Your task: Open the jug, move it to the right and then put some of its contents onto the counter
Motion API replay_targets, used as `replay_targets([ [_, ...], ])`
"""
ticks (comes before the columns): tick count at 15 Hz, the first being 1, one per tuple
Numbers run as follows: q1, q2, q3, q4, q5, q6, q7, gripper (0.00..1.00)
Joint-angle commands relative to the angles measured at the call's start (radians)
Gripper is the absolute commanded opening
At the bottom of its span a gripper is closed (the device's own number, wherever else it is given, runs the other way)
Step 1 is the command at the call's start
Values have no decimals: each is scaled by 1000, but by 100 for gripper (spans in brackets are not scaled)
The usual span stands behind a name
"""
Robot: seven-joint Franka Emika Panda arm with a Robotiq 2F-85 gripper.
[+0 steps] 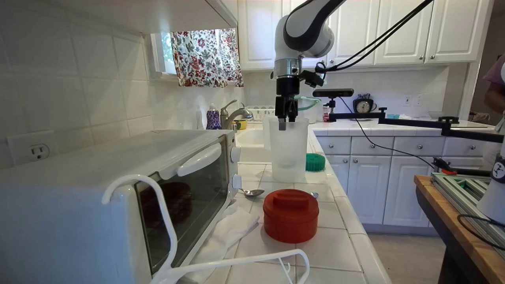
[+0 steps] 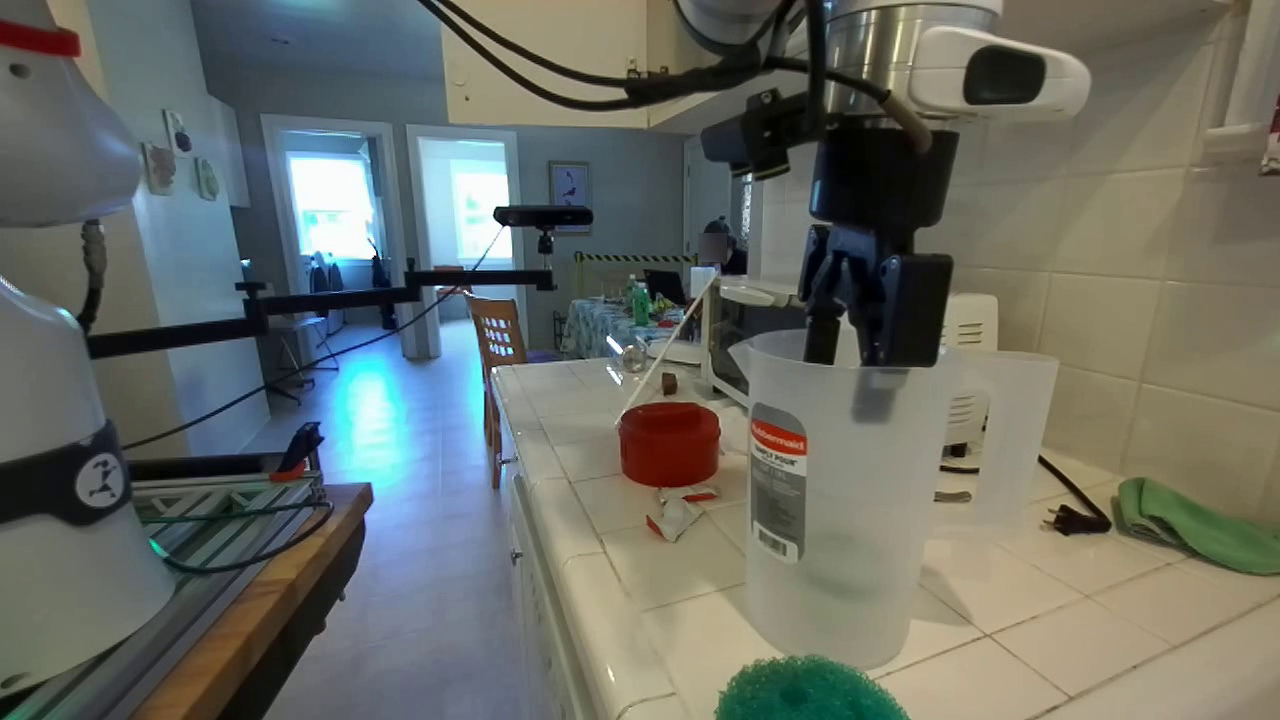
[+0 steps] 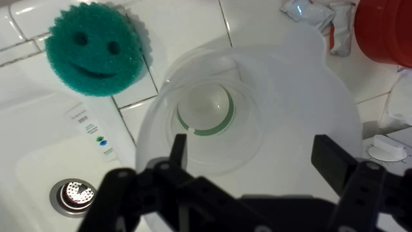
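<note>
Where the jug stands: upright, uncovered, on the counter, near the scrubber
Fingers: spread wide around nothing — tips just inside the jug's rim
Jug's long axis: vertical, running down from the fingers
Contents: a round, green-edged thing, apparently on the jug's floor — well below the tips
Way down: likely straight along that axis, sides all round

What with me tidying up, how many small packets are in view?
2 on the counter by the red object: a nearer packet and a farther packet; others may be hidden.
</note>
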Motion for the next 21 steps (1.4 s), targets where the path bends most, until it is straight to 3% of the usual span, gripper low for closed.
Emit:
replay_targets([
  [1, -2, 14, 6, 22, -7, -26, -1, 100],
  [2, -2, 10, 6, 20, -11, -27, -1, 100],
  [3, -1, 8, 6, 20, -13, -27, 1, 75],
  [4, -1, 7, 6, 22, -12, -27, 1, 74],
  [13, 0, 8, 5, 27, -18, -35, 3, 3],
  [21, 3, 19, 1, 26, -62, -68, 13, 0],
])
